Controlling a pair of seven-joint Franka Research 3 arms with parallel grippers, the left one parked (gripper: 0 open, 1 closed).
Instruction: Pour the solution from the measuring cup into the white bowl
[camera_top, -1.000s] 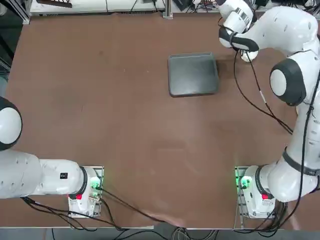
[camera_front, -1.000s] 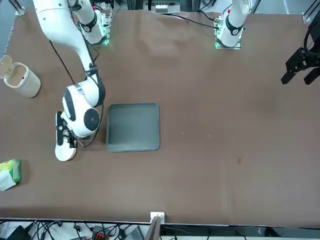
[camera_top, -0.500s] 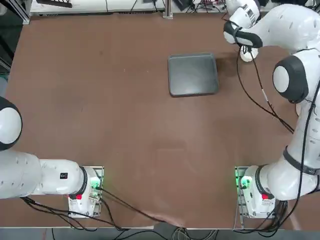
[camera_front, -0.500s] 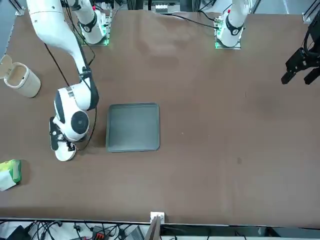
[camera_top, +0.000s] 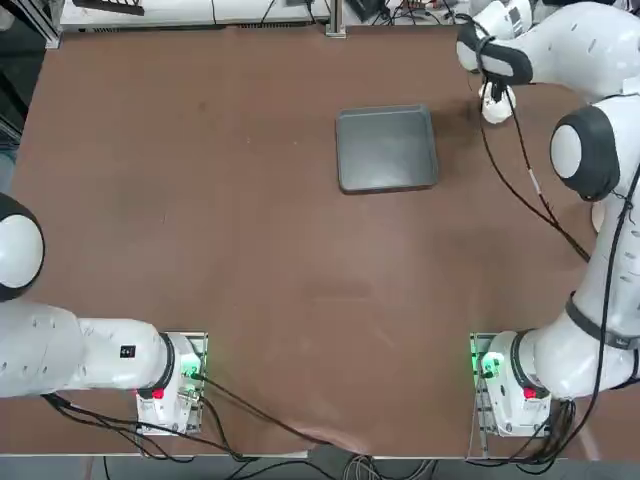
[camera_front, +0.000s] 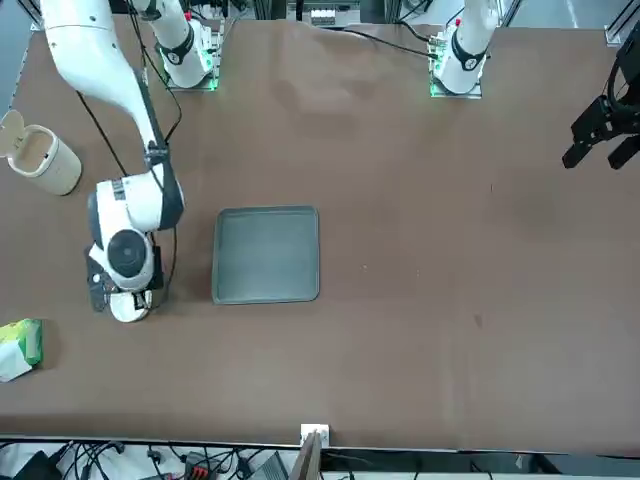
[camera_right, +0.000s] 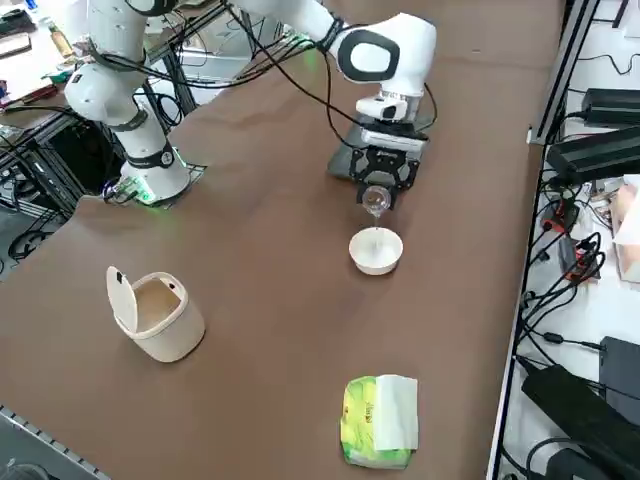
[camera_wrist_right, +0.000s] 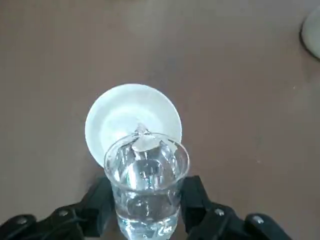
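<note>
The measuring cup (camera_wrist_right: 146, 187) is held in the air, tilted with its lip over the white bowl (camera_wrist_right: 116, 122). In the right side view, a thin clear stream falls from the measuring cup (camera_right: 376, 201) into the white bowl (camera_right: 376, 251) directly below it. Clear liquid fills part of the cup in the wrist view.

The right gripper (camera_wrist_right: 146, 206) pinches the cup between its two black fingers (camera_wrist_right: 97, 204), one pressed against each side of the glass wall. In the right side view the right gripper (camera_right: 383, 181) hangs above the table, just beside the dark grey tray (camera_right: 345, 165).

The white bowl (camera_top: 497, 106) rests on the brown table (camera_top: 230, 230) in the far right area, near the tray (camera_top: 387, 149) and apart from it. In the front view the wrist hides most of the bowl (camera_front: 128, 309).

Further toward the robot's right side, a cream lidded cup (camera_right: 155, 314) stands upright with its lid flipped open. A green and white packet (camera_right: 379, 421) lies flat on the table, past the bowl and well apart from it. Both items also appear in the front view: the lidded cup (camera_front: 40, 157) and the packet (camera_front: 18, 348).
</note>
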